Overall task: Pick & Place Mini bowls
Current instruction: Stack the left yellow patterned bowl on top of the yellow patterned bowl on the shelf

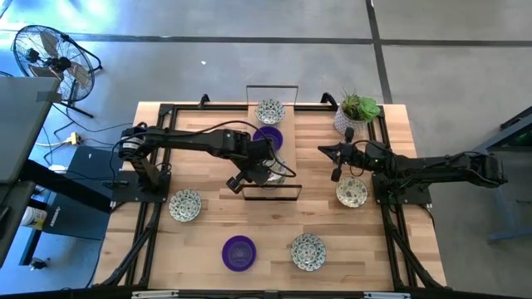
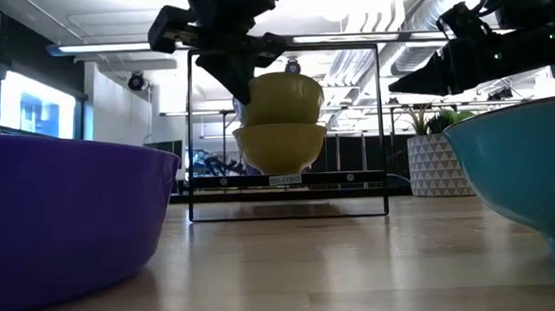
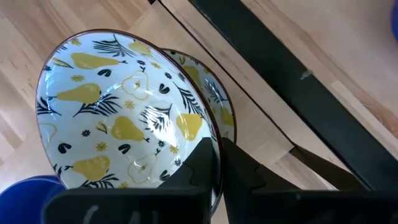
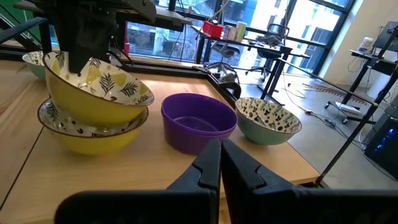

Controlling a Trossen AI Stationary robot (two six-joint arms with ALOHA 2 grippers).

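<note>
Left gripper (image 1: 249, 173): clenched on the rim of a pear-patterned bowl (image 4: 93, 87), holding it over a second yellow bowl (image 4: 90, 134) inside the black frame (image 1: 274, 189) at mid-table.
Right gripper (image 1: 337, 159): clamped shut on nothing, waiting at the right, near the plant pot (image 1: 356, 112).
Other bowls: a purple bowl (image 1: 268, 138) just beyond the stack; more lie near the front edge.
Risk: the rim pinch looks thin, so the tilted bowl may slip or seat crooked.
Cause: releasing off-centre, or clipping the frame.

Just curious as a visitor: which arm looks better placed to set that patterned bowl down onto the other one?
The left. Its left gripper is shut on the rim of the patterned bowl, just above the lower bowl. The right gripper is shut, empty, off to the side.
</note>
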